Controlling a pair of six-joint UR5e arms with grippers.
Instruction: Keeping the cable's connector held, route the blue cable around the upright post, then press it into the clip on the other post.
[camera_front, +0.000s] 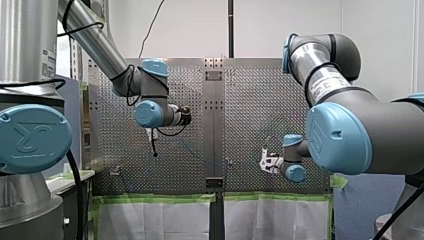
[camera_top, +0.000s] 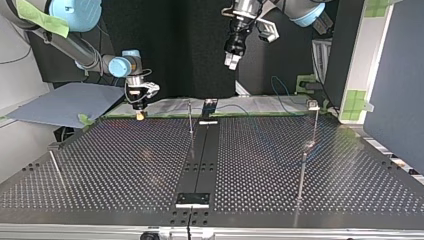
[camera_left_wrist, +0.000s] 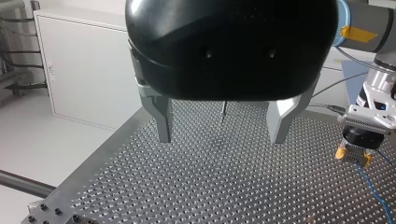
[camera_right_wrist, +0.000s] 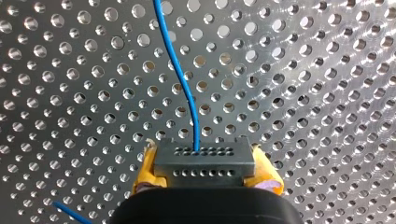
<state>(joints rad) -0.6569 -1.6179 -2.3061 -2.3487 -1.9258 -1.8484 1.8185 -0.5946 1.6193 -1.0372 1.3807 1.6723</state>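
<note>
My right gripper (camera_right_wrist: 205, 171) is shut on a grey connector block (camera_right_wrist: 204, 156) between its yellow pads. The blue cable (camera_right_wrist: 187, 88) leaves the block and runs ahead over the perforated table. In the top view this gripper (camera_top: 139, 115) sits low at the table's far edge, left of a thin upright post (camera_top: 190, 119). Another post (camera_top: 315, 122), topped by a small clip block (camera_top: 313, 104), stands at the right. My left gripper (camera_left_wrist: 222, 135) hangs open and empty high above the table (camera_top: 231, 61). Its wrist view shows my right gripper (camera_left_wrist: 355, 156) with the cable (camera_left_wrist: 373, 191) trailing away.
A third post (camera_top: 301, 172) stands nearer the top view's camera at the right, and a leaning rod (camera_top: 56, 167) at the left. A dark rail (camera_top: 202, 155) runs down the table's middle. Blue cable slack (camera_top: 277, 90) loops beyond the far edge.
</note>
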